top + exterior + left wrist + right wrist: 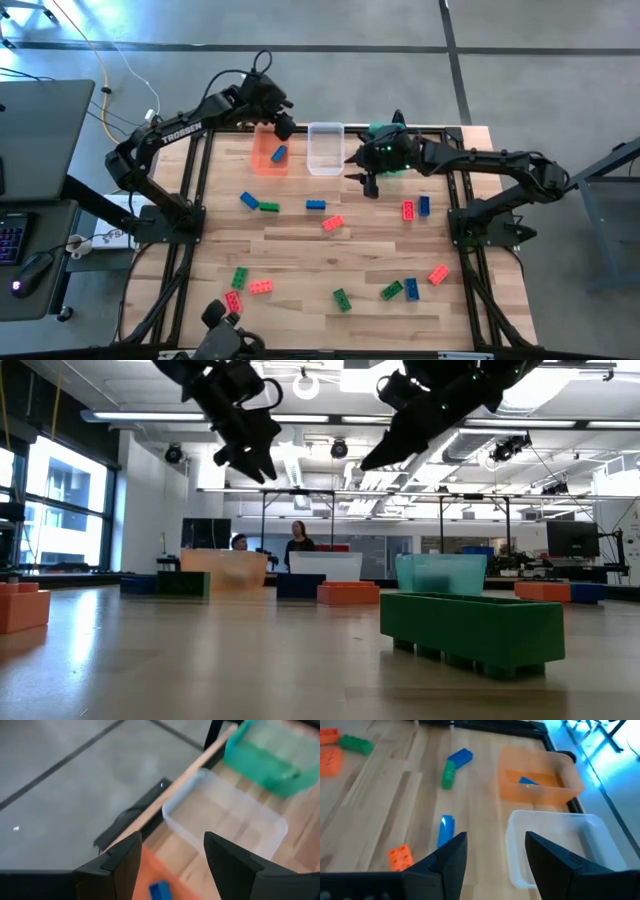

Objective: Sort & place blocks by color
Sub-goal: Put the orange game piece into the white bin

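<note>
Though half hidden, blue block [160,890] binned

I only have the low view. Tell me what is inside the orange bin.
Observer: One blue block lies in the orange bin; the left gripper hangs open just above the bin's far end.
Operator: Report the clear bin's contents.
Observer: The clear bin holds nothing, as the right wrist view shows.
Operator: Give me the right gripper's position.
Observer: The right gripper is open and empty, on the near side between the clear bin and the green bin.
Operator: Name the loose block nearest it.
Observer: A blue block on the table, toward the left arm's side.
</note>
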Tool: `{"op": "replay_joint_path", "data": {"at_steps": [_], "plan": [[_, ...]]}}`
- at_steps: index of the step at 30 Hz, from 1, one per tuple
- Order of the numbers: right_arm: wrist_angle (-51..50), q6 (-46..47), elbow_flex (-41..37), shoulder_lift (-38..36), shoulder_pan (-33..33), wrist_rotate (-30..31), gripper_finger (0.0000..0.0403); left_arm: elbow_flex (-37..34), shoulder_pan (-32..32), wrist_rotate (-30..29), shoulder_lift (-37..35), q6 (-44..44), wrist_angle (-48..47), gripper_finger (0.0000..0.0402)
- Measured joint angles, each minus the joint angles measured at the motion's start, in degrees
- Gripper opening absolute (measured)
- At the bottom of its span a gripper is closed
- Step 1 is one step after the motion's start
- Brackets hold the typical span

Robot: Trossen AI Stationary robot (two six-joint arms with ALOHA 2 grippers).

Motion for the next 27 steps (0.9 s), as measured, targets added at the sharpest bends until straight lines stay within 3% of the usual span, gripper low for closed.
{"op": "replay_joint_path", "data": {"at_steps": [7,14,17,27], "plan": [[-3.7,1.0,0.2,0.0,4.6,0.0,0.0197,-0.1,-3.0,4.2,-0.7,1.3,-5.3,0.0204],[-4.7,0.8,0.2,1.0,9.7,-2.0,0.0213,-0.1,-10.2,6.5,-0.7,0.7,-8.3,0.0204],[-4.8,0.3,0.2,3.3,11.2,-4.2,0.0213,-0.1,-13.3,6.6,-0.7,-0.9,-10.7,0.0204],[-1.6,-2.7,0.2,13.2,13.1,-2.5,0.0213,-0.4,-23.7,5.9,-0.8,-3.7,-11.7,0.0203]]}}
